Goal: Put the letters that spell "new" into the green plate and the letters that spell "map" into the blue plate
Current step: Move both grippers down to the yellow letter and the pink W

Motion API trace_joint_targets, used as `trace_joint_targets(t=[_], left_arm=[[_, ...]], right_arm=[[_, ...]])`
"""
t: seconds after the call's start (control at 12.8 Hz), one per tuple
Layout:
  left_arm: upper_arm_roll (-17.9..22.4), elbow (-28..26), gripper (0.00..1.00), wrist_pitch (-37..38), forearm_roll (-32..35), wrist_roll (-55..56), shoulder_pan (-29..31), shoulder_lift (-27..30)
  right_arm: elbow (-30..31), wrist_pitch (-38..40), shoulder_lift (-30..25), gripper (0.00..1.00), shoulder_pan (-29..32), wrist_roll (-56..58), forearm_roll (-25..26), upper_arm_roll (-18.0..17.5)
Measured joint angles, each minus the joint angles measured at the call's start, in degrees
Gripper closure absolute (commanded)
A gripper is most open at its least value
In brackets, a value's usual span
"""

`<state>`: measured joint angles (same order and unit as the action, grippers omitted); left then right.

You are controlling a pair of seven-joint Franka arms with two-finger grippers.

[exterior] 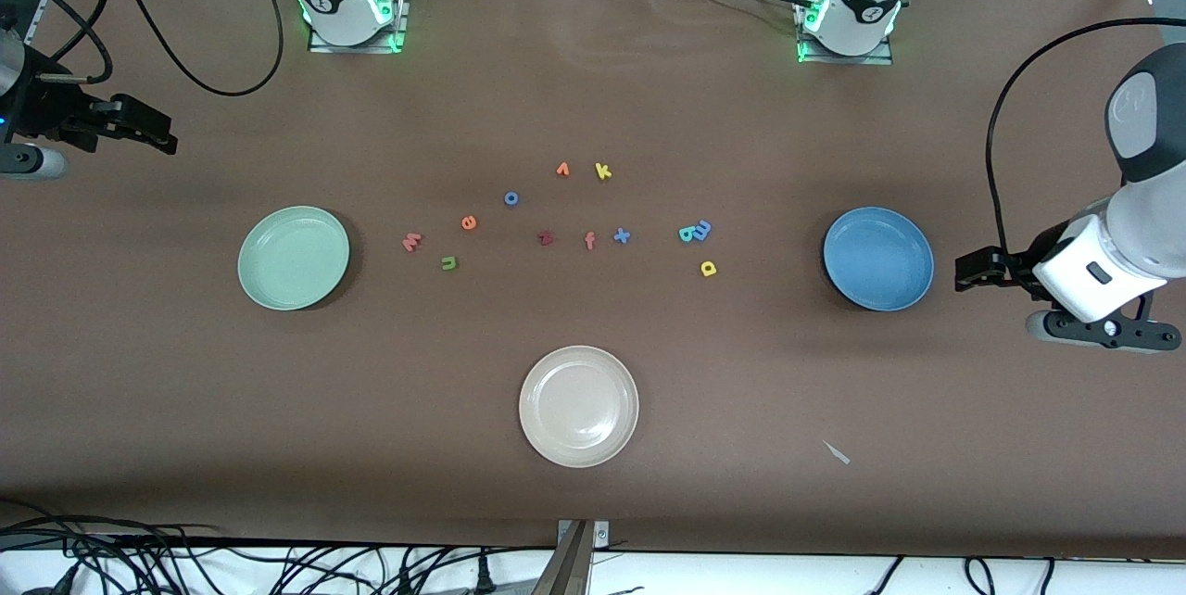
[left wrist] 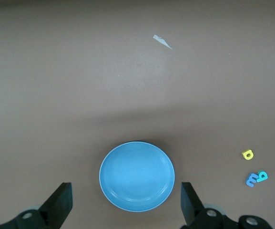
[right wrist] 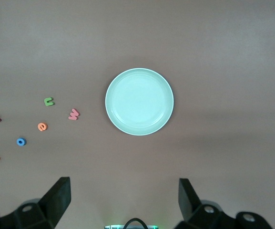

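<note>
1. At the left arm's end of the table, the left gripper (exterior: 964,269) is held in the air just beside the round medium-blue shallow plate (exterior: 878,259), fingers spread wide and nothing gripped.
2. At the right arm's end, the right gripper (exterior: 165,137) is held up off the brown table (exterior: 660,447), well apart from the round pale mint-green shallow plate (exterior: 294,258); its fingers are likewise spread wide and empty.
3. Between the two plates, all the small foam letters are seen lying flat on the table, none in a plate.
4. Near the green plate lie the pinkish-red w/m letter (exterior: 412,242), the green n/u letter (exterior: 449,263) and the orange e (exterior: 469,223), well apart from the right gripper.
5. Near the blue plate, the blue m/w letter (exterior: 703,228) and the teal a (exterior: 687,234) are seen touching, with the yellow p/d letter (exterior: 709,269) nearer the front camera.
6. The pinkish-red letter is tilted, its long axis slanted to the table edge; the green letter's opening is turned toward the green plate.
7. A round cream-white plate (exterior: 579,406) is set nearest the front camera.
</note>
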<state>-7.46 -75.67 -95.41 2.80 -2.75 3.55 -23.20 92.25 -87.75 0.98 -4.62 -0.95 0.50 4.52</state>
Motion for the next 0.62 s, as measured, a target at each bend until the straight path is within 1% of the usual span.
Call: trace_joint_targets(t=[0.16, 0.47, 0.55, 0.62], left_arm=[[-0.1, -1.4, 0.00, 0.1, 0.0, 0.5, -1.6, -0.1], [-0.2, -3.9, 0.00, 0.1, 0.0, 8.3, -6.9, -1.1], [-0.2, -4.5, 0.00, 0.1, -1.0, 11.3, -8.3, -1.6], [-0.2, -4.9, 0.00, 0.1, -3.6, 14.6, -9.5, -2.2]], right_arm=[[0.0, -0.1, 0.0, 0.00, 0.0, 0.0, 0.0, 0.0], [0.0, -0.1, 1.0, 0.00, -0.4, 0.1, 0.0, -0.5], [0.0, -0.1, 1.7, 0.00, -1.0, 0.1, 0.0, -0.7], [0.0, -0.2, 2.6, 0.00, -1.7, 0.1, 0.0, -0.8]])
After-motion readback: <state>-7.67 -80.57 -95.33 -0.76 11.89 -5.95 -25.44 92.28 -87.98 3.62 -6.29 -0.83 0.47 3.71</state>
